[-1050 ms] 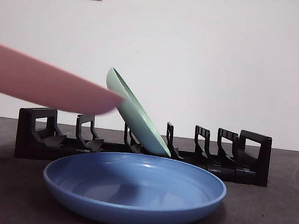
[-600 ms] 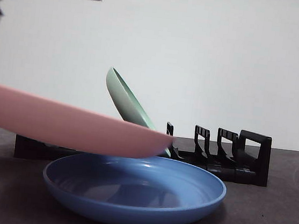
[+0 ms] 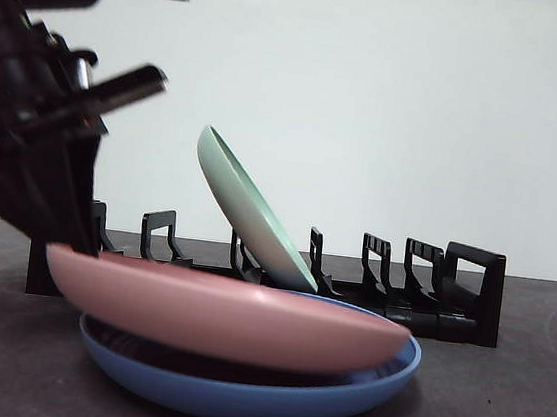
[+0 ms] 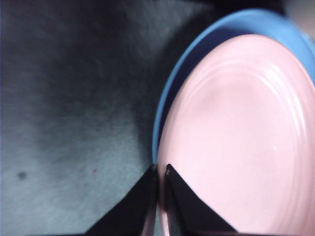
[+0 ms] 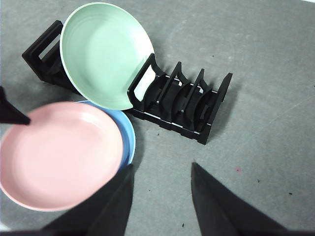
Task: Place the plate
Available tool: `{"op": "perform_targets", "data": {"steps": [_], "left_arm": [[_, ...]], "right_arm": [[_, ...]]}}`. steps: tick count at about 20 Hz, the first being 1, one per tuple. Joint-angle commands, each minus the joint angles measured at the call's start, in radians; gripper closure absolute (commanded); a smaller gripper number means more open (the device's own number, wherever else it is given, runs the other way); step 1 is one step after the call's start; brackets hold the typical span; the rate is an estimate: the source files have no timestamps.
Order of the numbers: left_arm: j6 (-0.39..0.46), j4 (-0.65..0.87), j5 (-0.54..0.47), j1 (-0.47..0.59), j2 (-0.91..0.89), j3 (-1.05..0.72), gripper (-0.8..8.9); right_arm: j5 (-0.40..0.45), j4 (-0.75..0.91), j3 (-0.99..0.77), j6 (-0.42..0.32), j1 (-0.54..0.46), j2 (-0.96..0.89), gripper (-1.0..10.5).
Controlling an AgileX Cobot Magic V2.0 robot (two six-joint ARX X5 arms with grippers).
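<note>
Your left gripper (image 4: 160,172) pinches the rim of a smooth, round pink plate (image 3: 226,313).
It sits tilted in the glossy blue plate (image 3: 248,391); your right gripper (image 5: 161,169) hangs wide open.

Held plate (image 3: 226,315) over another plate (image 3: 238,390), rack (image 3: 430,291) behind.

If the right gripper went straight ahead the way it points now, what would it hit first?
Probably bare table. The right gripper hangs open above it, with grey surface showing between its jaws. The pink plate lies to one side and the black rack beyond, though depth is hard to judge.
</note>
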Motion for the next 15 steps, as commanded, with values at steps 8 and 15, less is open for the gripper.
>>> {"op": "perform_targets", "data": {"steps": [8, 15], "left_arm": [[-0.037, 0.045, 0.007, -0.019, 0.066, 0.011, 4.63], [0.179, -0.146, 0.003, 0.096, -0.264, 0.052, 4.33]], "right_arm": [[0.002, 0.006, 0.012, -0.004, 0.005, 0.004, 7.6], [0.002, 0.007, 0.011, -0.004, 0.005, 0.006, 7.6]]}}
